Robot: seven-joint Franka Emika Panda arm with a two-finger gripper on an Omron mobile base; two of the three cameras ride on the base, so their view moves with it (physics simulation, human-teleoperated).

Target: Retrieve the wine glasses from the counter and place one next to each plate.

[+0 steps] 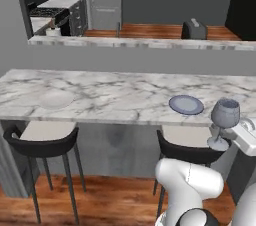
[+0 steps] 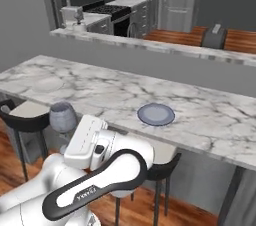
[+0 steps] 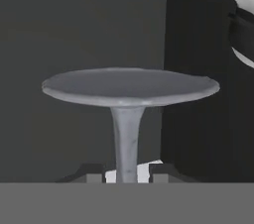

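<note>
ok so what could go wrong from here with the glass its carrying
1. The wine glass is held only by its thin stem between the jaws, so it may tilt or slip during the swing.
2. It hangs in front of the bar edge, foot below the top; moving forward without lifting could knock it against the marble.
3. Set down carelessly, its foot could land on the plate rather than beside it.

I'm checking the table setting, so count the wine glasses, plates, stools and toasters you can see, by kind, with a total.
Wine glasses: 1, wine glass held by its stem in the gripper
Plates: 2, blue-grey plate and pale plate on the bar
Stools: 2, left stool and right stool
Toasters: 1, toaster
Total: 6
</note>
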